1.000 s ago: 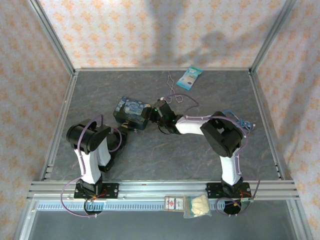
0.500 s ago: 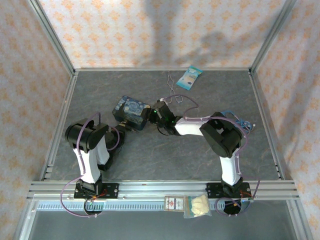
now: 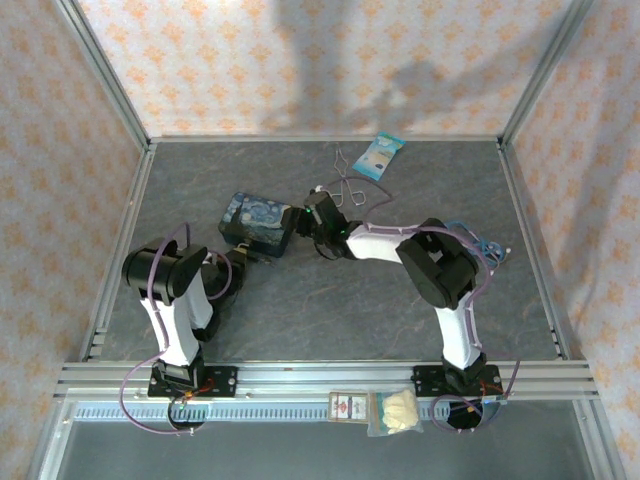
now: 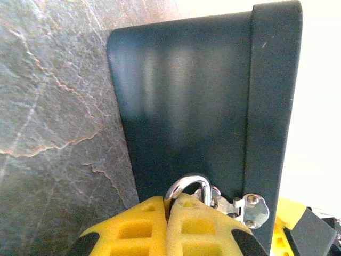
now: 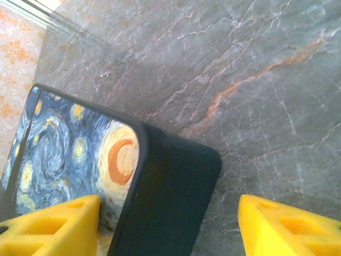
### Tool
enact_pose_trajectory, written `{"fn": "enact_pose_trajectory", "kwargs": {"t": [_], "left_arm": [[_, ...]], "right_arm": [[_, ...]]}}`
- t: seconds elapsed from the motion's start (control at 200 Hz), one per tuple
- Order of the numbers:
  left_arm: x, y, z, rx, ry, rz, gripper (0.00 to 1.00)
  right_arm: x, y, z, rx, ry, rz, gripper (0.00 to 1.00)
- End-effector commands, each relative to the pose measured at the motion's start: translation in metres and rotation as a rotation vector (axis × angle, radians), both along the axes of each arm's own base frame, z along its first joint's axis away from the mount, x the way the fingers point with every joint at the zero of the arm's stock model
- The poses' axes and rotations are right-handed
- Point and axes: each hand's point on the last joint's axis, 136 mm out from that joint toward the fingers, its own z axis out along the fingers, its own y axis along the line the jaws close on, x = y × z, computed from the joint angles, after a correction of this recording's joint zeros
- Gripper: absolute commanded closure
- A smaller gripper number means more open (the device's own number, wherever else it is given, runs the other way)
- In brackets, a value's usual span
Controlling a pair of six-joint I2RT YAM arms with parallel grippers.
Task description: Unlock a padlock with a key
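1. The left gripper [image 4: 169,199] sat at the near side wall of the tin [image 4: 181,106]. Its yellow fingers [image 4: 205,226] were pressed together with barely a seam between them.
2. It pinched the padlock [image 4: 187,183]. Only the silvery shackle loop stuck out above the fingertips, and the body was hidden behind them.
3. The padlock hung at the tin's clasp [image 4: 251,208], with the shackle touching the clasp's metal tab, low against the dark wall.
4. In the top view the tin stood left of centre on the grey table [image 3: 300,310], painted lid up, between the two grippers.
5. The right gripper [image 5: 169,201] was spread wide and held nothing. A corner of the tin lay between its fingers; I could not tell if either finger touched it.
6. The wire tongs [image 3: 345,185] lay beyond the right gripper, with a blue packet [image 3: 380,155] just beside them near the far edge.
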Motion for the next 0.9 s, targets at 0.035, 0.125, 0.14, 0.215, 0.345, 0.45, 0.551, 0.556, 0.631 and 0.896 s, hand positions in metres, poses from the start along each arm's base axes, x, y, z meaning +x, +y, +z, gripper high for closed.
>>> {"fn": "enact_pose_trajectory", "kwargs": {"t": [0.035,0.125,0.14,0.215,0.345,0.45,0.551,0.556,0.631,0.896], "left_arm": [[0.002,0.005,0.036,0.005,-0.164,-0.016,1.00],[-0.003,0.007,0.035,0.022,-0.158,-0.008,1.00],[-0.003,0.007,0.035,0.024,-0.158,-0.010,1.00],[-0.004,0.007,0.036,0.021,-0.161,-0.012,1.00],[-0.001,0.006,0.040,0.021,-0.176,-0.010,1.00],[0.000,0.007,0.042,0.024,-0.181,-0.003,1.00],[0.000,0.007,0.041,0.025,-0.181,-0.001,1.00],[0.000,0.007,0.041,0.025,-0.181,-0.001,1.00],[0.000,0.006,0.042,0.025,-0.181,-0.003,1.00],[-0.001,0.004,0.042,0.035,-0.184,-0.015,1.00]], "right_arm": [[0.012,-0.061,-0.062,-0.266,0.095,-0.078,0.35],[0.014,-0.060,-0.062,-0.270,0.099,-0.071,0.35],[0.014,-0.059,-0.062,-0.266,0.099,-0.067,0.36],[0.012,-0.052,-0.051,-0.219,0.081,-0.044,0.34],[0.009,-0.033,-0.019,-0.086,0.061,0.006,0.23],[0.003,-0.015,0.006,0.070,0.060,0.042,0.11],[-0.004,0.007,0.016,0.177,0.063,0.097,0.05],[-0.004,0.008,0.016,0.179,0.063,0.101,0.05],[-0.008,0.019,0.015,0.171,0.049,0.118,0.05],[-0.009,0.033,-0.003,0.064,0.064,0.093,0.06]]}}
